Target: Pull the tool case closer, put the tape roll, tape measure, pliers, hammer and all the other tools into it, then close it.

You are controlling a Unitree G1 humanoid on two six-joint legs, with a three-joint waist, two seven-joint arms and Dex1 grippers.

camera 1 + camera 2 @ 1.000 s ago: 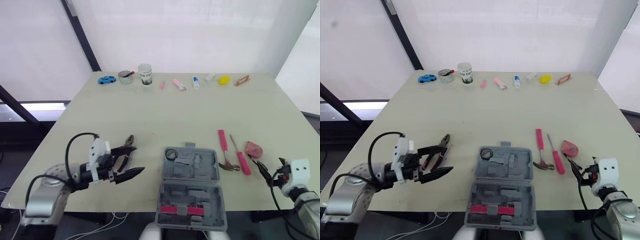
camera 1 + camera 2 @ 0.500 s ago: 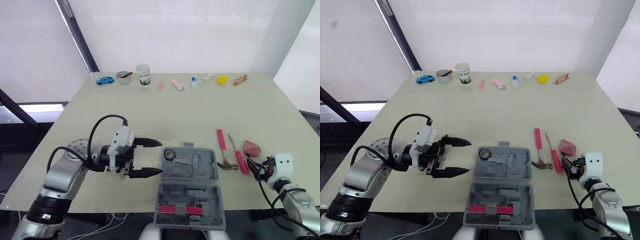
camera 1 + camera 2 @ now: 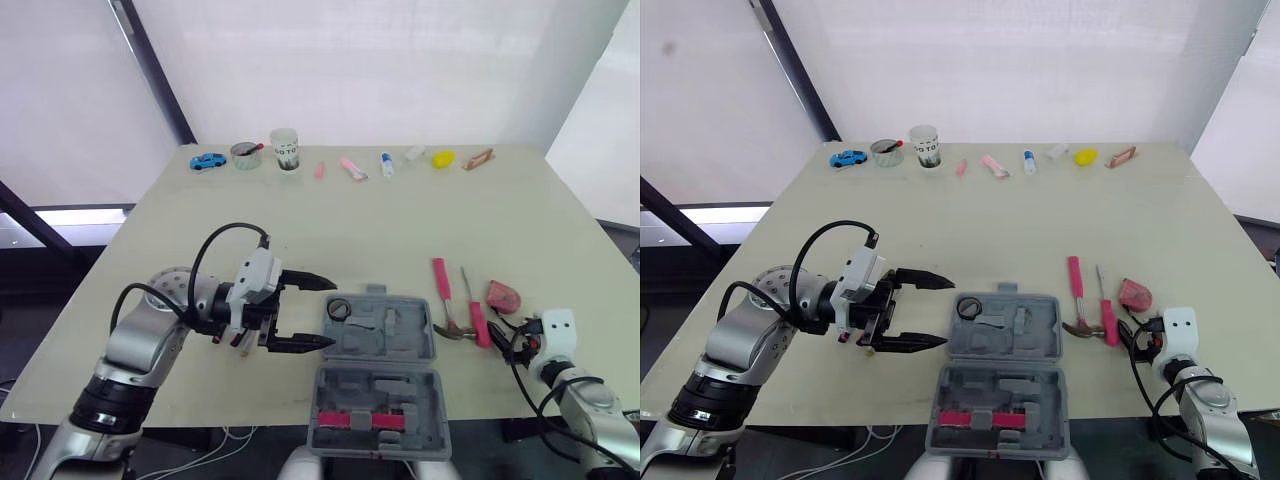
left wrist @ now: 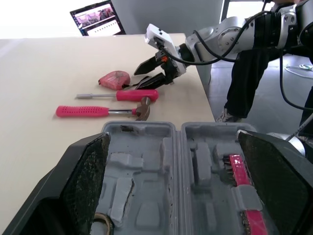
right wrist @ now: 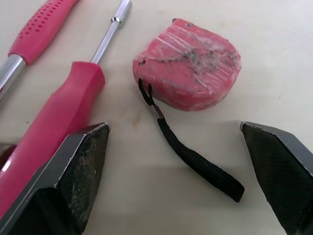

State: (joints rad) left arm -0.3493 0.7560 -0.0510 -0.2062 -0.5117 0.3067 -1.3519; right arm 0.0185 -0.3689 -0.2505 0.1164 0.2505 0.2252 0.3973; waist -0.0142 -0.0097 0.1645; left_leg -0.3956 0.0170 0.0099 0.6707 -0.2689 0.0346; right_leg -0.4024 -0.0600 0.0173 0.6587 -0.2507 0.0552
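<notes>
The grey tool case lies open near the table's front edge. A tape roll sits in its far left corner and a pink tool in the near half. My left gripper is open, its fingertips at the case's left edge. The pliers lie mostly hidden under that hand. Right of the case lie a pink-handled hammer, a pink screwdriver and a pink tape measure with a black strap. My right gripper is open, just short of the tape measure.
Along the far edge stands a row of small items: a blue toy car, a small bowl, a paper cup, several tubes and a yellow object. The table's front edge runs just under the case.
My left arm swung right, from beside the pliers to the case's left edge, still open. My right gripper moved in toward the tape measure.
</notes>
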